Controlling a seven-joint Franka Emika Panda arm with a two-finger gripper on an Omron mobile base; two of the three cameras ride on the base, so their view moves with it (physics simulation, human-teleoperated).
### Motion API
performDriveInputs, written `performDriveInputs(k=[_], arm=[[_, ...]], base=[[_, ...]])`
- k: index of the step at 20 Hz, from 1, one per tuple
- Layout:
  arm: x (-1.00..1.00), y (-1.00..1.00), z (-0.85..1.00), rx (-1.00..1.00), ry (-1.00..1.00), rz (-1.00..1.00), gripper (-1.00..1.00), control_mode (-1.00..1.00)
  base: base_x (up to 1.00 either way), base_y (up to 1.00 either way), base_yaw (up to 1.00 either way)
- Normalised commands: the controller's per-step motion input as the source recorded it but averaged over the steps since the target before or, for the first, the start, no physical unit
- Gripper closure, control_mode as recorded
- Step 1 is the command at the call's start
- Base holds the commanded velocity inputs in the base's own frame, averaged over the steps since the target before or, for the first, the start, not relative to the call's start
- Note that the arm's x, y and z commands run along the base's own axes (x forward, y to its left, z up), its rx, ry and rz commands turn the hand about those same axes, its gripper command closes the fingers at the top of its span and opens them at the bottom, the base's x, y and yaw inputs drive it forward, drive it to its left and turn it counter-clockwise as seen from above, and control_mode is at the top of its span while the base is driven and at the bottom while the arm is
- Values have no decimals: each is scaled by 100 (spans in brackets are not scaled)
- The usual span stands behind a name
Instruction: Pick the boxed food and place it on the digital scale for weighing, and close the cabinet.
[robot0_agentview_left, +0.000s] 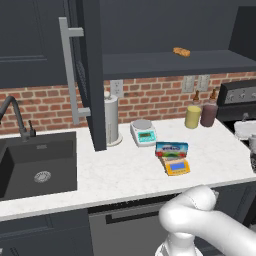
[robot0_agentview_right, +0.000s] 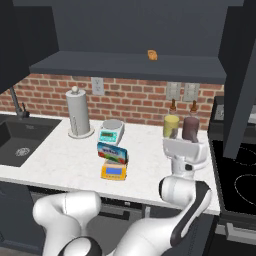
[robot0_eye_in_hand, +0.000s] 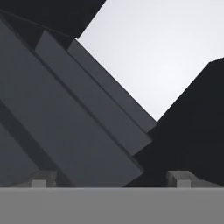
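Observation:
The blue boxed food (robot0_agentview_left: 171, 148) (robot0_agentview_right: 112, 152) stands on the platform of the orange-yellow digital scale (robot0_agentview_left: 177, 167) (robot0_agentview_right: 113, 172) in the middle of the counter. The dark upper cabinet (robot0_agentview_right: 135, 65) is open. Its left door (robot0_agentview_left: 92, 75), with a silver bar handle (robot0_agentview_left: 70, 70), swings out over the counter, and its right door (robot0_agentview_right: 240, 75) hangs open above the stove. My gripper (robot0_agentview_right: 184, 137) (robot0_eye_in_hand: 111, 179) is open and holds nothing. It points upward, right of the scale, below the cabinet's underside and its right door.
A small orange snack (robot0_agentview_left: 181, 51) lies on the cabinet shelf. A white-and-teal scale (robot0_agentview_left: 143, 132), a paper towel roll (robot0_agentview_left: 111, 120), a yellow jar (robot0_agentview_left: 193, 116) and a maroon jar (robot0_agentview_left: 208, 114) stand at the back. The sink (robot0_agentview_left: 37, 162) is left, the stove (robot0_agentview_right: 240, 185) right.

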Motion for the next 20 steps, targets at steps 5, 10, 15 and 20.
performDriveInputs(k=[5, 10, 15, 20], arm=[[4, 0, -35, 21, -7, 0, -100, -100], [8, 0, -27, 14, -2, 0, -100, -100], [9, -24, -5, 4, 0, 1, -100, -100], [13, -51, 0, 3, 0, 0, -100, -100]], base=[[0, 0, 0], [0, 0, 0], [0, 0, 0], [0, 0, 0]])
